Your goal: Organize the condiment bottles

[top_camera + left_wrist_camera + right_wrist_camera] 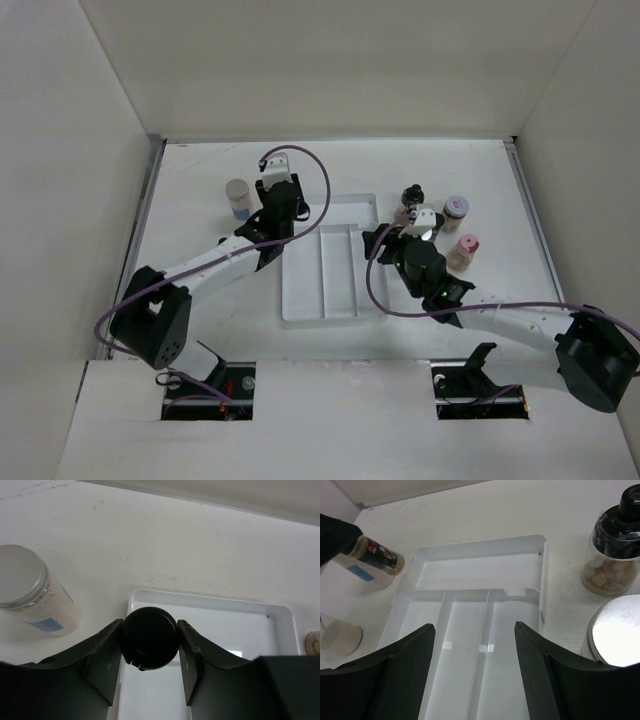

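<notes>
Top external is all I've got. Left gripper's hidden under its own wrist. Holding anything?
Observer: Yes. The left wrist view shows the left gripper shut on a dark bottle, its black round end facing the camera.
Operator: Over the tray?
Observer: At its corner. The tray rim shows just behind the bottle; I can't judge height.
Operator: And the other side?
Observer: The right gripper is open and empty, above the tray's long compartments.

Black-capped bottle point(149, 637) gripped in left claw point(149, 630), silver-capped bottle point(30, 595) upright beside
</notes>
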You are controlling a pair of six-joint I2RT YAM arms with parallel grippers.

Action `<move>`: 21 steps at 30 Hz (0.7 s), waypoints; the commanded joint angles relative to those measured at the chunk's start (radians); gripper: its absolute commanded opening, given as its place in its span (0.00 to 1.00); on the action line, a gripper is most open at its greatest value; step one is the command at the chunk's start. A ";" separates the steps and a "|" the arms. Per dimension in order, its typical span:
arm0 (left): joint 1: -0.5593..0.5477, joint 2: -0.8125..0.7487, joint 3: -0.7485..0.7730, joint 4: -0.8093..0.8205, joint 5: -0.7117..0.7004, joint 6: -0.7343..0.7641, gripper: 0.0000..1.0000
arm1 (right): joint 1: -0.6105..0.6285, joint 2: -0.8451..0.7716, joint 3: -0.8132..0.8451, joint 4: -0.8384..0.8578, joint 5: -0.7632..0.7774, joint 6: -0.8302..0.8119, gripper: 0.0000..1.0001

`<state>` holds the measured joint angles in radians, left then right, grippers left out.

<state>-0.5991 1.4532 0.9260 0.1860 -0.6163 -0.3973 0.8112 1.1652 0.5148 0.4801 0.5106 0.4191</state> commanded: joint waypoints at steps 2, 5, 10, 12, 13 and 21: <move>-0.017 0.087 0.065 0.107 0.038 0.009 0.30 | -0.013 -0.027 -0.002 0.052 -0.007 0.017 0.71; -0.020 0.145 0.088 0.136 0.047 0.012 0.30 | -0.017 -0.032 -0.002 0.046 -0.009 0.020 0.72; -0.023 0.226 0.093 0.188 0.052 0.023 0.32 | -0.020 -0.027 -0.002 0.045 -0.009 0.020 0.72; -0.026 0.251 0.088 0.190 0.046 0.029 0.34 | -0.019 -0.033 -0.002 0.043 -0.009 0.018 0.72; -0.026 0.263 0.083 0.188 0.043 0.031 0.36 | -0.020 -0.036 -0.005 0.048 -0.007 0.018 0.72; -0.040 0.289 0.054 0.196 -0.002 0.054 0.47 | -0.037 -0.078 -0.007 0.037 -0.009 0.018 0.85</move>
<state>-0.6285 1.7470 0.9703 0.3286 -0.5861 -0.3676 0.7830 1.1282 0.5076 0.4793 0.5068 0.4305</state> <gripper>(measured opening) 0.465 0.840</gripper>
